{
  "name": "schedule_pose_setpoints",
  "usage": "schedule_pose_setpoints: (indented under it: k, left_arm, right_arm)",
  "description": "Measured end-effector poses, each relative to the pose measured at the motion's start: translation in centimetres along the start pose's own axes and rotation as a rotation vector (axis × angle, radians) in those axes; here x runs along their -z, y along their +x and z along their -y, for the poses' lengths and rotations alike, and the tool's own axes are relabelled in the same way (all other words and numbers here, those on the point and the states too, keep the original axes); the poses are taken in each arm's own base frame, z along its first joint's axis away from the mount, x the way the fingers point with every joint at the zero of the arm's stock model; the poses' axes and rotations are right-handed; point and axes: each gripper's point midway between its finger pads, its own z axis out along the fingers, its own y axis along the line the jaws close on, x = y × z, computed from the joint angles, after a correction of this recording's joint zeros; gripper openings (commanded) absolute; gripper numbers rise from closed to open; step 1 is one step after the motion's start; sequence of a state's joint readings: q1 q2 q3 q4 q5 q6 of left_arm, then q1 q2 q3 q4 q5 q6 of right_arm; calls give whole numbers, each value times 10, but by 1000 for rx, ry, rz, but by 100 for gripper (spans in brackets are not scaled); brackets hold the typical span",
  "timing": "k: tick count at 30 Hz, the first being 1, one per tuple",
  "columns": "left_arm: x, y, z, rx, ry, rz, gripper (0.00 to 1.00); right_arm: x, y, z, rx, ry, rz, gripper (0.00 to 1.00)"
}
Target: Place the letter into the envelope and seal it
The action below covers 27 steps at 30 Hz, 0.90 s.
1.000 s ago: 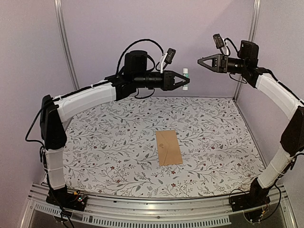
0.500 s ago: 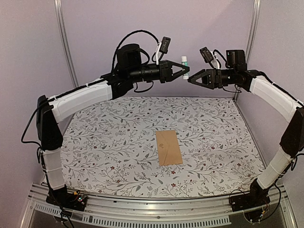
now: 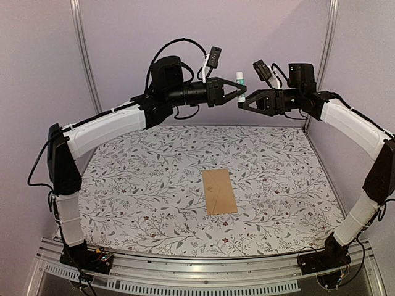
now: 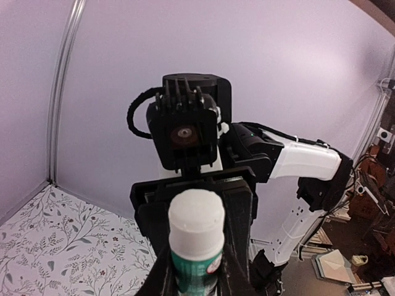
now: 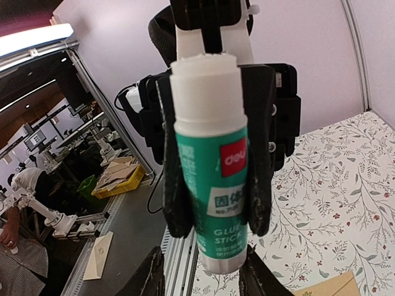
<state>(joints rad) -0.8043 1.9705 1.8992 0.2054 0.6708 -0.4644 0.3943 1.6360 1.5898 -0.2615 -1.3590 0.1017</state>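
1. We are looking first at the left gripper's fingers [image 5: 258, 148]: they are clamping one glue stick [image 5: 210, 142] around its green-labelled body, one finger on each side, and the stick is standing upright with its white end up.
2. The right gripper's fingers [image 5: 265, 280] are standing apart on either side of the stick's lower end. On one side a gap is showing between finger and stick, so we are not reading this as a grip.
3. In the top view, the left gripper [image 3: 237, 94] is pointing to the right with its wrist roughly level. The right gripper [image 3: 245, 105] is pointing left, straight at it, tips nearly meeting just under the stick.
4. Both grippers are hanging high over the back part of the table, in front of the lilac wall.
5. The left arm is rising from its base at the near left corner, bending, and sending its white forearm up and rightward. The right arm is mirroring that from the near right corner.
6. We are counting two arms, two grippers, one glue stick and one envelope.
7. The envelope [image 3: 219, 191] is lying flat on the floral table cover [image 3: 142, 185], a little right of the middle, well below and apart from both grippers.
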Motion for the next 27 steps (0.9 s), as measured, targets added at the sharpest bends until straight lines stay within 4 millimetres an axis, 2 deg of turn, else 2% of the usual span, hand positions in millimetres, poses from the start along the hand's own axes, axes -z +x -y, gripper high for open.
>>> schedule_pose_setpoints:
  k: [8, 12, 24, 27]
  left_arm:
    - [0, -1, 2, 2, 9, -1, 0]
    - [-1, -3, 3, -1, 16, 1, 0]
    - [-3, -6, 4, -4, 25, 3, 0]
    - [-3, -7, 4, -4, 26, 5, 0]
  right_arm:
    - [0, -4, 4, -3, 11, 11, 36]
    - [0, -6, 5, -3, 16, 16, 26]
    - [0, -10, 4, 2, 16, 24, 22]
    - [0, -11, 4, 9, 15, 26, 16]
